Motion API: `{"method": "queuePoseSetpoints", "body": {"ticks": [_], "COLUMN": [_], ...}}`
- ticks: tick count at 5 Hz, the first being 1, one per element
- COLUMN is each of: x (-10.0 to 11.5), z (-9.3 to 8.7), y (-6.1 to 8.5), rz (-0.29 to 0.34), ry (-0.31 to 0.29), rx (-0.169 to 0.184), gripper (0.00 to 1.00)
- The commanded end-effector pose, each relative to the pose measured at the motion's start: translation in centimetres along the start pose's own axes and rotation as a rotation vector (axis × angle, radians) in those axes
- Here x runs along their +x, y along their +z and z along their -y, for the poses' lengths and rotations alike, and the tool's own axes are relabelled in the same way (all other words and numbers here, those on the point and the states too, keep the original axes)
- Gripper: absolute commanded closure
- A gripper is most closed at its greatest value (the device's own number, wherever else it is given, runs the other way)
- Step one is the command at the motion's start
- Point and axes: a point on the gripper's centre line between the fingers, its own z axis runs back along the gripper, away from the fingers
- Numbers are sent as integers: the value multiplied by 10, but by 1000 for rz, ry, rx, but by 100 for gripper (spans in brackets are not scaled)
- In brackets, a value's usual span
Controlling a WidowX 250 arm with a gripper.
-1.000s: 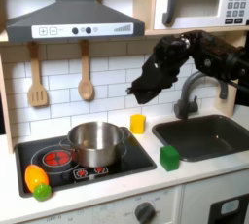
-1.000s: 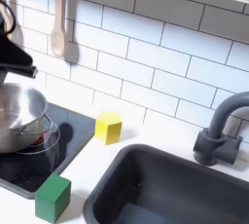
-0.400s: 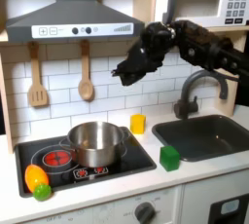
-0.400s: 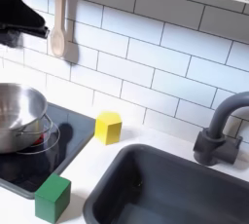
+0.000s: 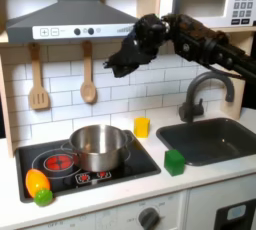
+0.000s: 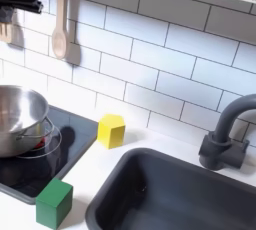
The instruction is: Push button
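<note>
First exterior view: the claw (image 5: pixel 109 66) is held just below the range hood (image 5: pixel 70 19), near its buttons (image 5: pixel 90 31); whether it is wide or narrow cannot be told.

Below the matt black claw (image 5: pixel 108 67), the pot (image 5: pixel 97 146) is polished metal with a bright sheen, on a glossy black cooktop (image 5: pixel 140 160). The slotted spatula and spoon (image 5: pixel 88 86) hanging to the first exterior view's left of the claw look like plain wood, against smooth white tile (image 6: pixel 150 59). Lower, the yellow block (image 6: pixel 111 130) and green block (image 6: pixel 55 202) are matt on the pale smooth tabletop (image 6: pixel 95 179), beside the dark matt sink (image 6: pixel 170 189) and faucet (image 6: pixel 222 134).
</note>
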Motion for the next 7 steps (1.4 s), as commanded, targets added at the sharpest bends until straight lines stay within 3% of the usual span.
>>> {"method": "queuePoseSetpoints", "body": {"ticks": [1, 3, 7], "x": [27, 43, 74], "z": [-6, -13, -14], "y": [1, -2, -9], "rz": [84, 125, 191], "ry": [2, 17, 45], "rx": [0, 9, -7], "gripper": [100, 100, 100]}}
